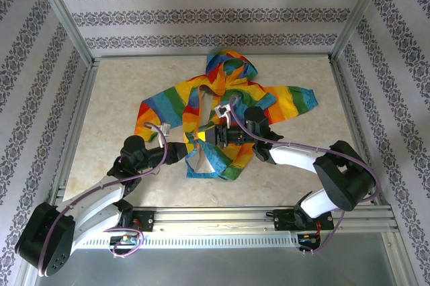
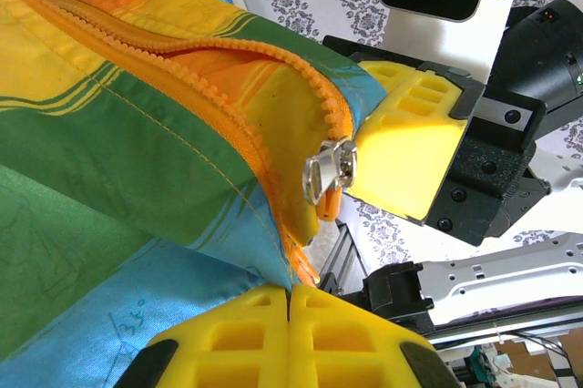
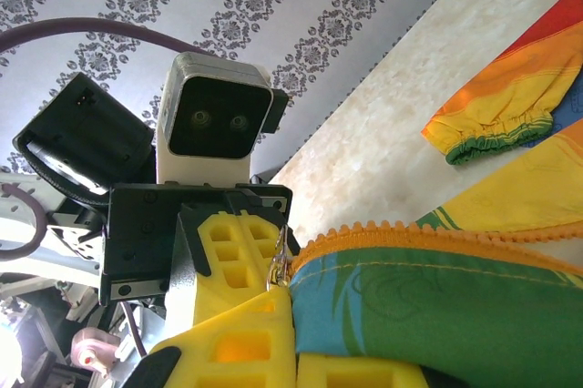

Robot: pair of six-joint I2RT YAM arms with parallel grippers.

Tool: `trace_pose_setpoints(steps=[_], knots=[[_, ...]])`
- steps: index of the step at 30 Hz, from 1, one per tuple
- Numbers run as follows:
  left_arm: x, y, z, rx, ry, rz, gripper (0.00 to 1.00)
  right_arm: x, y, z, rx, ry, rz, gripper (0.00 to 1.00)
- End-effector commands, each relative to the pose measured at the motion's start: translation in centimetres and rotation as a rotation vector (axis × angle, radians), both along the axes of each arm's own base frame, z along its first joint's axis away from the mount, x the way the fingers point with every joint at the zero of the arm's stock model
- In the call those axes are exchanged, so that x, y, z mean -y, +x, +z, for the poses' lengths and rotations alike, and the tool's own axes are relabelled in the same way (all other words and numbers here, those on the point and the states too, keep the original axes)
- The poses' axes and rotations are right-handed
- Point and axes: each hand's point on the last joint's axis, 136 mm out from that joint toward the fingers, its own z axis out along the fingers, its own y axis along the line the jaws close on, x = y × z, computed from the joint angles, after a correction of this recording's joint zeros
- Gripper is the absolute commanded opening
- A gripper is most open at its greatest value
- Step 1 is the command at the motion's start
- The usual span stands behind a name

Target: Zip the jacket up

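**Grip state.** The left gripper (image 2: 290, 308) is fully closed, pinching the bottom hem of the jacket (image 1: 222, 91) just below the foot of the zipper (image 2: 228, 78). The right gripper (image 3: 293, 342) is also closed on the jacket edge, at the zipper slider (image 2: 328, 169). Whether it pinches the pull tab itself or the tape beside it cannot be told. The two grippers sit nearly tip to tip, with the slider between them.

**Location.** In the top view the jacket lies on the table (image 1: 121, 91) at frame centre. The hood (image 1: 232, 64) points to the upper edge and the hem to the lower edge. The front panels are parted, so the zipper appears almost fully open. In the left wrist view only one tooth row runs into the slider.

**Procedure (recommended).**
1. Use the left gripper as an anchor and keep the hem taut toward the lower edge of the frame.
2. Draw the right gripper toward the hood, in line with the teeth and without lifting to either side.
3. The fabric looks thin and likely to bunch, so slack below the slider could jam it.

**Count.**
- Jacket: one
- Hood: one
- Sleeves: two
- Zipper: one
- Slider: one
- Tooth rows: two
- Grippers: two
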Motion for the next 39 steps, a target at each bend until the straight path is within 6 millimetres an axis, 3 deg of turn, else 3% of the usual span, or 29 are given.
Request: trace_pose_setpoints(steps=[1, 8, 17, 23, 26, 32, 39], knots=[[0.2, -0.2, 1.7, 0.064, -0.005, -0.027, 0.0, -0.1, 0.3, 1.4, 0.055, 0.031, 0.01, 0.0], [-1.7, 0.8, 2.5, 0.113, 0.007, 0.1, 0.0, 0.3, -0.4, 1.1, 0.06, 0.023, 0.015, 0.0], [-4.4, 2.3, 2.6, 0.109, 0.044, 0.253, 0.0, 0.3, -2.8, 1.0, 0.171, -0.07, 0.059, 0.0], [-3.5, 2.5, 3.0, 0.111, 0.047, 0.203, 0.0, -0.2, -4.1, -0.4, 0.306, -0.206, 0.067, 0.0], [-2.6, 2.2, 3.6, 0.117, 0.033, 0.138, 0.0, 0.2, -3.2, -0.9, 0.391, -0.303, 0.005, 0.0], [-1.0, 0.6, 3.9, 0.125, 0.023, 0.03, 0.0, 0.7, -1.0, 0.0, 0.455, -0.33, -0.109, 0.0], [-0.8, -0.4, 3.4, 0.132, 0.044, 0.009, 0.0, 0.4, -0.8, -0.1, 0.456, -0.33, -0.104, 0.0]])
